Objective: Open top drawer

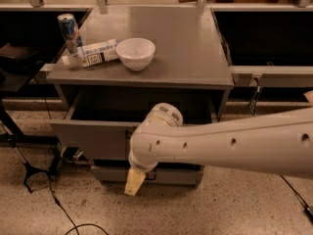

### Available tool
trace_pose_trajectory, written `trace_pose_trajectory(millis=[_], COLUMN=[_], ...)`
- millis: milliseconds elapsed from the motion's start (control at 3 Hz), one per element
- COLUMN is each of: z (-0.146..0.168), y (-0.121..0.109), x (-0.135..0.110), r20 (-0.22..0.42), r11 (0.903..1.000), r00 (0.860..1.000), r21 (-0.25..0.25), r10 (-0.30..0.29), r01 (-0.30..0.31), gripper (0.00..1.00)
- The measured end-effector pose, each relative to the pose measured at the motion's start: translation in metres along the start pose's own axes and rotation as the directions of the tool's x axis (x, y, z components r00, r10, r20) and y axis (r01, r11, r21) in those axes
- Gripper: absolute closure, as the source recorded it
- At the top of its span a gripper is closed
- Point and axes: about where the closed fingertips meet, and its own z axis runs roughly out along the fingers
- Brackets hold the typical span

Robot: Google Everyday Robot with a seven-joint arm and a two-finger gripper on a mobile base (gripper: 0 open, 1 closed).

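Note:
The top drawer (93, 138) of the grey metal cabinet stands pulled out toward me, its deep dark box open to view below the cabinet top (195, 48). My white arm reaches in from the right and crosses the drawer front. My gripper (133, 184) hangs below the wrist, in front of the lower edge of the drawer front and over the shallower drawer (176, 176) beneath. The top drawer's black handle is partly hidden behind my arm.
On the cabinet top stand a drink can (68, 31), a bottle lying on its side (93, 53) and a white bowl (136, 53). A black stand and cables (34, 173) lie on the speckled floor at the left. Dark open bays flank the cabinet.

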Motion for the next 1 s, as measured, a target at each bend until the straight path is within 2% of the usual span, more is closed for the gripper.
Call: trace_pose_trajectory(millis=[667,1000], z=[-0.019,-0.024], y=[0.022,0.030], x=[0.005,0.005], r20=[0.101,0.129], r11=[0.9950,0.9929], r00=[0.995,0.992], r21=[0.098,0.118], r10=[0.007,0.001], r01=[-0.017,-0.016], gripper=[0.00,0.00])
